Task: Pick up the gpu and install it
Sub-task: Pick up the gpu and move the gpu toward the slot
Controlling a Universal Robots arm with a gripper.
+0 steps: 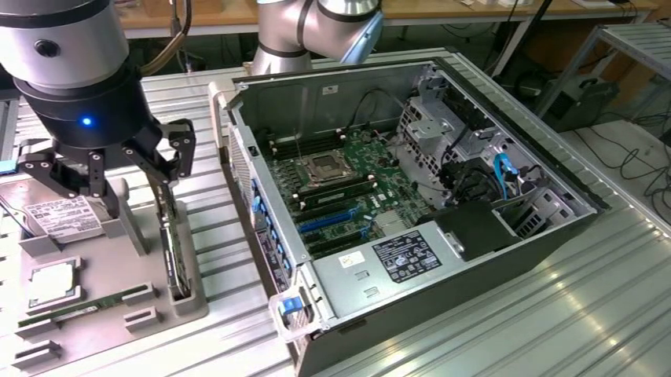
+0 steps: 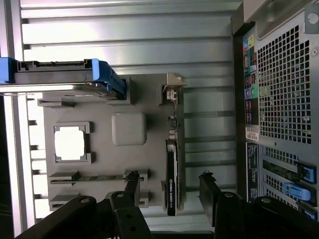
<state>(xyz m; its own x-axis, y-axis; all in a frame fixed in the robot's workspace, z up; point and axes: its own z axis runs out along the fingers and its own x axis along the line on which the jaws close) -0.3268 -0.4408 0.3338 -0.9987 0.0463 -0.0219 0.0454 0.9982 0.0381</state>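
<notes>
Zero steps done: gpu [image 1: 170,251] unlifted, on edge in tray [image 1: 121,275], 9 o'clock of computer case [image 1: 314,102], exterior view.
Gripper [image 1: 115,177]: jaws wide, astride gpu, no contact.
Remaining: whole pick and install.

Bench [image 1: 587,314] [image 2: 124,40]: ribbed, silvery metal surface with long parallel grooves; light glares on it toward the exterior view's right.
Parts tray [image 1: 115,275] [image 2: 104,159]: flat grey fixture with moulded slots and raised blocks. It lies flat on the bench at the exterior view's left, near the case, with a strip of bare bench between them.
Computer case [image 1: 314,102] [image 2: 284,89]: tower lying on its side on the bench, side panel off, open upward. Its perforated rear panel faces the tray.
</notes>
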